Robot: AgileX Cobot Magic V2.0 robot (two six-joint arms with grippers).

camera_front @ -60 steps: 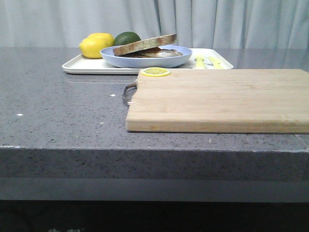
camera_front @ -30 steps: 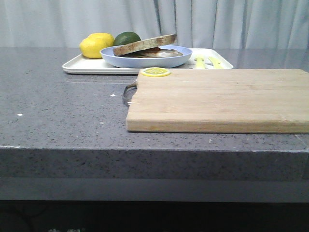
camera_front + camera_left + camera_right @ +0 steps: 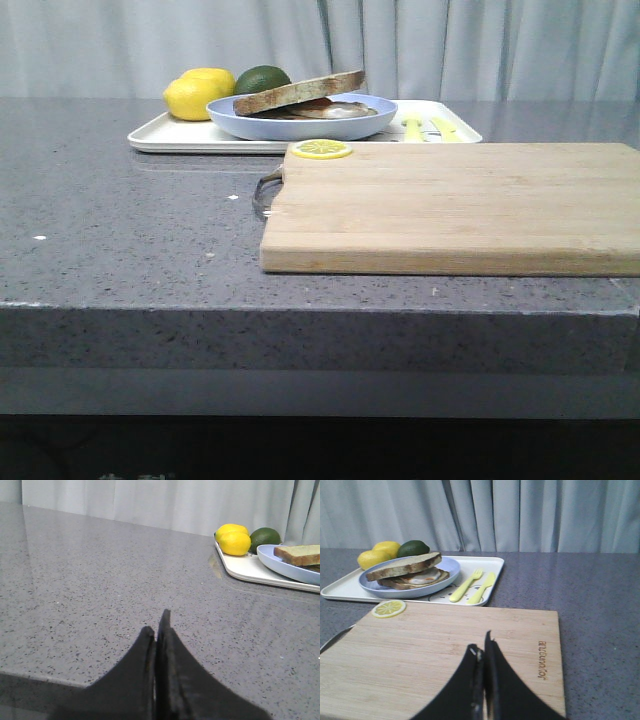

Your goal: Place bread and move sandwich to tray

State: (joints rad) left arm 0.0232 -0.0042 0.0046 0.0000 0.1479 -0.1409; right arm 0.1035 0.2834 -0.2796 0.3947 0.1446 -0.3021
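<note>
Front: sandwich [image 3: 301,100] on its blue plate sits on the white tray [image 3: 170,136], beside two lemons [image 3: 194,95] and a lime [image 3: 262,79]. Cutting board [image 3: 455,205] nearer, lemon slice [image 3: 321,149] at its corner.

Left wrist: left gripper [image 3: 156,630] fingers pressed together, holding nothing, above bare counter [image 3: 100,580].

Right wrist: right gripper [image 3: 483,650] likewise closed and empty, over the board; yellow fork [image 3: 466,585] and knife [image 3: 483,587] on the tray.

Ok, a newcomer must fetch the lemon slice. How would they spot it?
Find the pale wooden cutting board near the counter's front. On its back left corner, by the metal handle, lies the lemon slice, flat and thin, unlike the whole lemons on the tray.
</note>
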